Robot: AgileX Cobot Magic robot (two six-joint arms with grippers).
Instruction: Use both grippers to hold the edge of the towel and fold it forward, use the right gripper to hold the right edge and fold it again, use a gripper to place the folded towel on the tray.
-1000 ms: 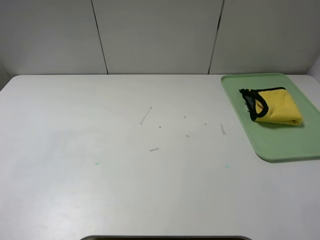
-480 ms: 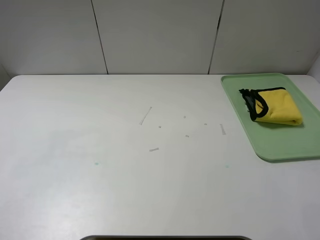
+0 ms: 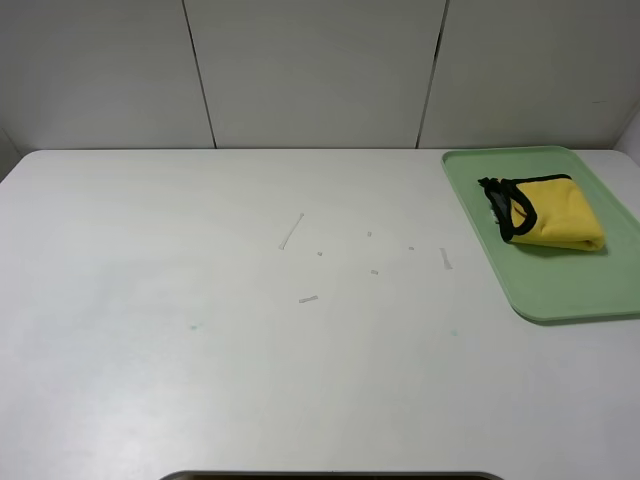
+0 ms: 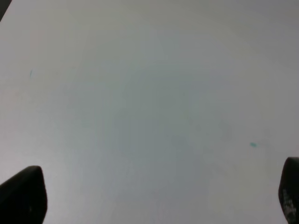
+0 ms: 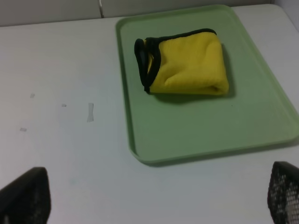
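Note:
The yellow towel [image 3: 552, 212] lies folded on the pale-green tray [image 3: 570, 285] at the far right of the table. Its black trim [image 3: 508, 210] bunches at its left end. The right wrist view shows the towel [image 5: 189, 63] on the tray [image 5: 196, 126] from above, with the trim [image 5: 145, 60] at one end. My right gripper [image 5: 154, 196] is open and empty over the table, short of the tray. My left gripper [image 4: 156, 198] is open and empty over bare table. Neither arm shows in the exterior high view.
The white table [image 3: 250, 350] carries a few small scuffs and tape scraps [image 3: 291, 231] near its middle. A grey panelled wall [image 3: 310, 70] stands behind the table's far edge. The tray reaches the table's right edge.

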